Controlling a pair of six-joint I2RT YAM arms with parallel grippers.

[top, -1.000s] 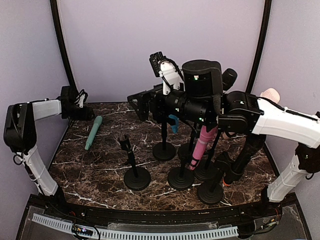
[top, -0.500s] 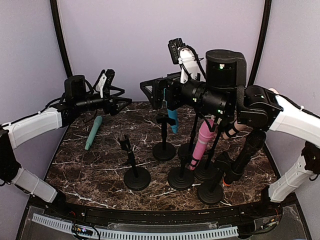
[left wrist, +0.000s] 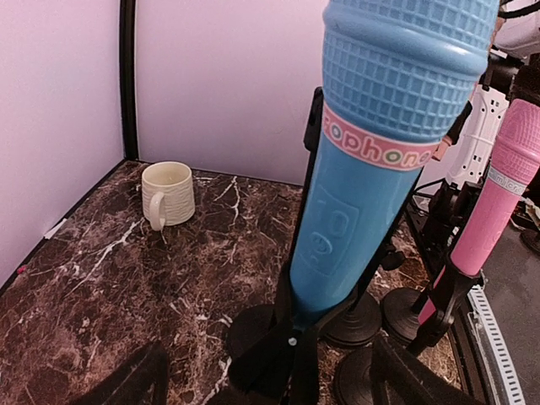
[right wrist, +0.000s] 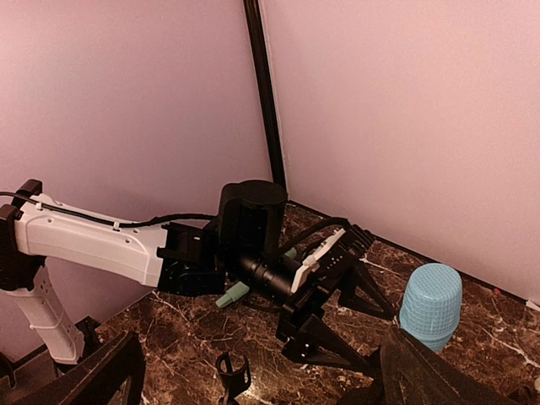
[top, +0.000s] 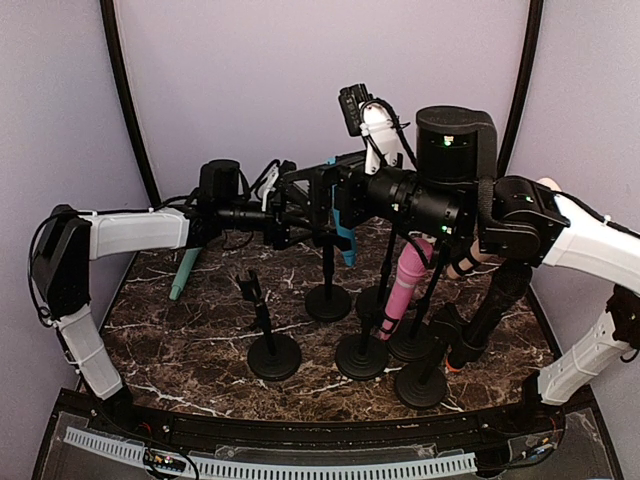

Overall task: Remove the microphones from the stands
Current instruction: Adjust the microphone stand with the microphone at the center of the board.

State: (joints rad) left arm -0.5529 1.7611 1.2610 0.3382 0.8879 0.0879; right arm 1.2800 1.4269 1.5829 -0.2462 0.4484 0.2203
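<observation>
A blue microphone [left wrist: 371, 160] stands tilted in the clip of a black stand [left wrist: 291, 354]; from above the blue microphone [top: 346, 238] shows behind the arms. My left gripper [left wrist: 270, 390] is open, level with the microphone's lower end and just short of it, one finger low on each side. In the top view the left gripper [top: 298, 222] reaches in from the left. My right gripper [right wrist: 261, 392] is open and empty, hovering high over the left gripper [right wrist: 354, 312]. A pink microphone [top: 408, 285] sits in another stand.
A green microphone [top: 185, 268] lies on the marble table at the left. An empty stand [top: 268, 335] is in front. Several black stand bases [top: 400, 350] crowd the right middle. A cream mug [left wrist: 167, 194] sits by the far wall.
My left arm has swung from the far left, near the green microphone, across to the blue microphone, its jaws spreading wider. The right arm shifted slightly right and up.
</observation>
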